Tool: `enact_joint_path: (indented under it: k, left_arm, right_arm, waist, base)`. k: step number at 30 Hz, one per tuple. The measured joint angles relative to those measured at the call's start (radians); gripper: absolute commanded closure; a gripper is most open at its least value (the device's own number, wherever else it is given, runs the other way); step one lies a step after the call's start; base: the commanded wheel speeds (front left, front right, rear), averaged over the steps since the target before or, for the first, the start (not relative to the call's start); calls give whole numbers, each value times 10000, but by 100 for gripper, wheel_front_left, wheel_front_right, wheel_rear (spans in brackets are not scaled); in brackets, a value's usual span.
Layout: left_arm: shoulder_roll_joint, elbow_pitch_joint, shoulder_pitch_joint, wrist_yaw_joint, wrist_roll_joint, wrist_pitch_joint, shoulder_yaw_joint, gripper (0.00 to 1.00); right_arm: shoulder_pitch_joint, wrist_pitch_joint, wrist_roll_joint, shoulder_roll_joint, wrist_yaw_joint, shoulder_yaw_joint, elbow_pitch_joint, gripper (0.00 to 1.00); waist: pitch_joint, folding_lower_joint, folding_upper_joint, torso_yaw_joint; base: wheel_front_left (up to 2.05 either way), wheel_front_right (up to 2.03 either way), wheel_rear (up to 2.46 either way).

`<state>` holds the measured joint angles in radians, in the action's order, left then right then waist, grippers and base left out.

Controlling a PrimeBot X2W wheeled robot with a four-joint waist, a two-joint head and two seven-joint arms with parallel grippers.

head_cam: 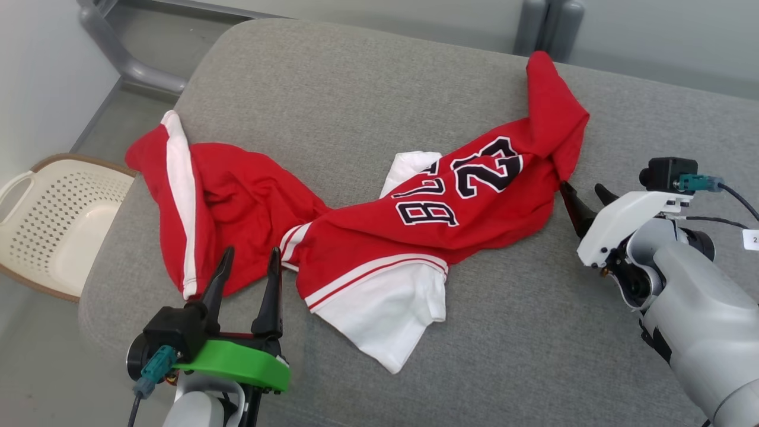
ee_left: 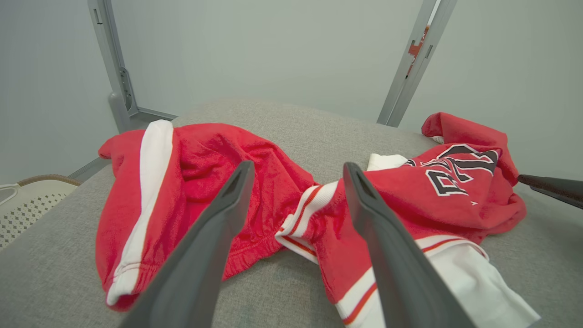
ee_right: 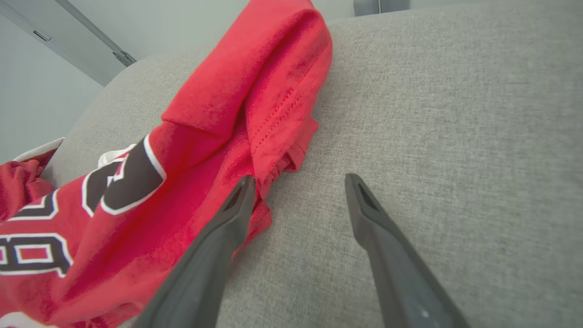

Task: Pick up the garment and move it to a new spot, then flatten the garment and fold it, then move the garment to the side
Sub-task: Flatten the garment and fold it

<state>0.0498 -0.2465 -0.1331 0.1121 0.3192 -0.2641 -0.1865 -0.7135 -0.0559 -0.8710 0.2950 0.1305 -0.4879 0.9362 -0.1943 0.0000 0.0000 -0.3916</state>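
- The red and white garment [head_cam: 367, 237] lies crumpled across the middle of the frame, on a grey cushion [head_cam: 367, 71].
- The left claw [head_cam: 251, 254], at lower left, is spread open at the garment's near edge and holds nothing.
- The right claw [head_cam: 581, 188], at right, is also spread open, with one finger at the garment's red corner.
- A cream basket [head_cam: 35, 231] sits at the far left edge.

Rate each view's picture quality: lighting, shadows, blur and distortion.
Head view: soft, even light, only faint shadows under the crumpled red-and-white jersey, sharp focus. Left wrist view: wide-angle stretch makes the left gripper loom large; grey wall posts lean outward. Right wrist view: grey fabric cushion blurs toward the right edge; no glare.
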Motion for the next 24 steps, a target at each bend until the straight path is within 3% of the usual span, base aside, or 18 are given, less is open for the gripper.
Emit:
enact_joint_path:
  k: [6,7,8,9,18,24]
  left_arm:
    - [2,-10,-5,-67,199,2,-127,0]
    - [2,-12,-6,-69,255,0,-134,0]
    - [2,-15,-6,-81,320,2,-153,0]
    - [2,-23,-6,-86,332,2,-163,0]
    - [-2,-111,22,-171,291,0,-79,0]
    - [17,-201,275,-153,38,2,50,0]
  right_arm:
    - [-613,387,-92,-82,0,-82,681,0]
    - [-660,405,-92,-98,0,-104,748,23]
    - [-718,412,-94,-102,0,-132,838,75]
    - [-764,399,-94,-105,0,-151,917,100]
    - [-955,-343,-77,-165,0,-353,1041,100]
    - [-653,117,-203,301,0,-746,127,100]
  waist:
    - [-186,0,0,-535]
    - [-217,0,0,-597]
    - [-253,0,0,-669]
    - [-286,0,0,-732]
    - [-218,0,0,-652]
    - [100,0,0,-30]
  base:
    - [0,0,0]
    - [0,0,0]
    - [0,0,0]
    - [0,0,0]
    - [0,0,0]
    - [0,0,0]
